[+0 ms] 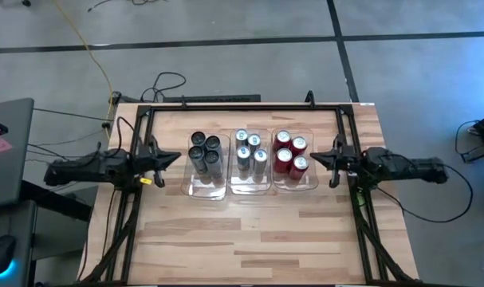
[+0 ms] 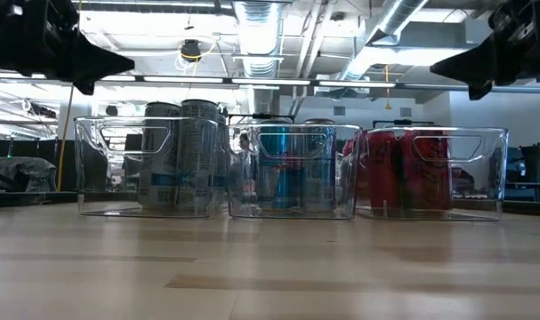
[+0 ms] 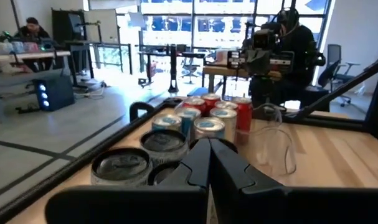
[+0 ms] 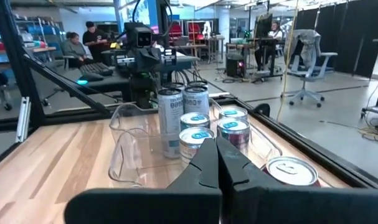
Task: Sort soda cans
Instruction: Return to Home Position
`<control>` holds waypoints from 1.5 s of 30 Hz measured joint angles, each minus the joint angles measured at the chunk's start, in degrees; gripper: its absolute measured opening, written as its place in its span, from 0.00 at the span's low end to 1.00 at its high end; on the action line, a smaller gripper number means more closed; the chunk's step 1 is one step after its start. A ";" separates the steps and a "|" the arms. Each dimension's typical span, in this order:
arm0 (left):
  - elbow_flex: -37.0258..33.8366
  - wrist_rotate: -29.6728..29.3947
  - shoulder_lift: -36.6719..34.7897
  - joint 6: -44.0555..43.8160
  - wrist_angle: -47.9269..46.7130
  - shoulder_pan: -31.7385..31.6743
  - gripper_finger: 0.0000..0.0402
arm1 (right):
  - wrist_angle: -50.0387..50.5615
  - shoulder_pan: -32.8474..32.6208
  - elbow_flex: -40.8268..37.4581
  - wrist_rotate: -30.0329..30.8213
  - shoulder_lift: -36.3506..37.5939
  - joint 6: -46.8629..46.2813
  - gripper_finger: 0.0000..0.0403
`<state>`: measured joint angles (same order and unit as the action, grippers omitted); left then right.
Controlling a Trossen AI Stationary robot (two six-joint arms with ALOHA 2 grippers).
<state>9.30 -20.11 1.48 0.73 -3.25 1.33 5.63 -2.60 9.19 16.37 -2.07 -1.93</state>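
The fingers of our left gripper (image 1: 171,157) are pressed together on nothing, raised at the wooden tabletop's (image 1: 249,239) left edge. Our right gripper (image 1: 316,159) mirrors it at the right edge, also closed and empty. Between them, nearer the far edge, three clear plastic rectangular bins (image 1: 206,190) stand side by side, holding dark grey metal soda cans (image 1: 204,151), silver-blue cans (image 1: 249,149) and red cans (image 1: 289,153). We judge the sorting done; only pulling both arms home is left.

Black jointed arms (image 1: 94,169), pointed claws (image 1: 176,157)

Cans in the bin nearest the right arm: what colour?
The cans are red with silver tops; the high view shows it best.
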 joint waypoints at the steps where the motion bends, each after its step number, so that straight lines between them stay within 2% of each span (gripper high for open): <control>1: -0.31 0.72 0.00 -0.15 -0.04 -0.61 0.00 | 0.22 0.51 -0.01 -0.36 0.00 -0.36 0.00; 8: -2.06 3.85 0.00 -0.99 0.36 -4.27 0.00 | 2.03 2.67 -0.03 -1.64 -0.01 -1.06 0.00; 15: -4.48 5.68 -0.02 -2.19 1.37 -7.20 0.00 | -5.15 4.39 -5.18 -1.64 -0.02 -0.91 0.00; 21: -4.66 11.07 -0.04 -4.80 1.49 -9.38 0.00 | -7.57 5.01 -7.23 -1.62 0.02 -0.88 0.00; 27: -5.73 11.36 -0.58 -5.09 1.92 -9.49 0.00 | -9.27 5.01 -8.71 -2.44 1.10 -1.49 0.00; 30: -8.12 11.78 -1.31 -5.98 5.62 -9.55 0.00 | -9.30 5.01 -8.72 -2.83 2.03 -1.49 0.00; 32: -8.62 13.98 -1.20 -5.95 6.15 -9.79 0.00 | -9.00 5.01 -8.74 -3.52 1.92 -1.52 0.00; 40: -8.71 16.12 -0.86 -6.82 5.38 -10.91 0.00 | -8.67 4.99 -8.78 -5.66 1.93 0.18 0.00; 45: -8.75 12.90 -0.89 -7.92 6.01 -10.91 0.00 | -8.68 5.01 -8.79 -5.64 1.95 0.34 0.03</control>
<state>0.56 -7.20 0.59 -7.19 2.77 -9.58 -3.05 2.42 0.40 10.72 -0.12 -1.58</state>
